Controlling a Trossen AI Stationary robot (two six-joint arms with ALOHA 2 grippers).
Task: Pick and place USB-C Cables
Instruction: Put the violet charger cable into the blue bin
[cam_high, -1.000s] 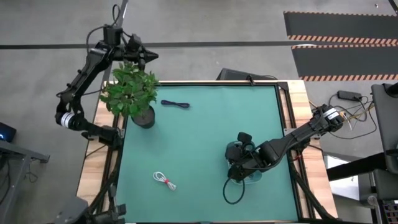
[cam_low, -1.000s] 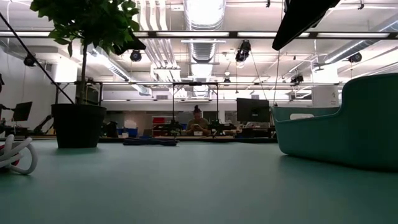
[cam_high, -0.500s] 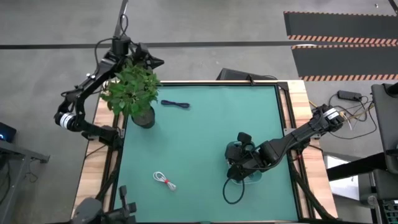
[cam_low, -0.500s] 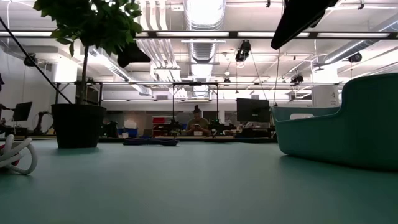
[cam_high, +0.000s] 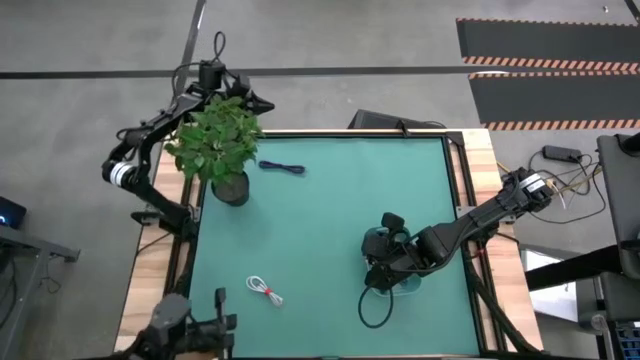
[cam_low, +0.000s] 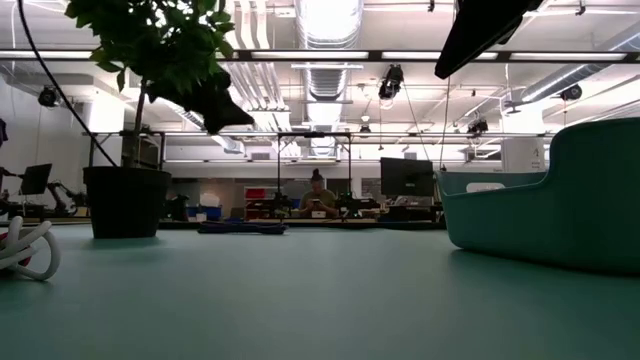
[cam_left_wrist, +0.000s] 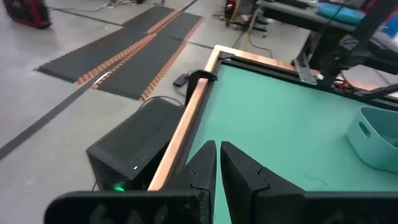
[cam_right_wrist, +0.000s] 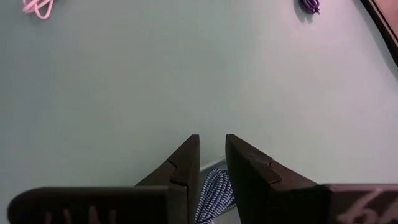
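The navy cable bundle lies on the green mat near the far edge, also in the low view. The white bundle with a red tie lies near the near-left corner. My right gripper hangs over the teal bin, pointing toward the table's left; a braided cable shows between its fingers. My left gripper is shut, high above the far edge beside the plant. No dark green bundles are in view. My right gripper has a braided cable in the gap between its two fingers, back from the tips. The fingers slant down toward the table's left. Which part of the cable this is, and how the rest hangs, is hidden by the gripper.
A potted plant stands at the far-left corner, right under my left arm. My right gripper's own thin dark cable hangs in a loop above the mat on the near side of the bin. A black box sits on the floor beyond the far edge. People sit far behind.
My left arm has swung toward the table's right, past the plant's top, and its gripper has come lower in the low view. My right arm, the bin and the cables have stayed where they were.
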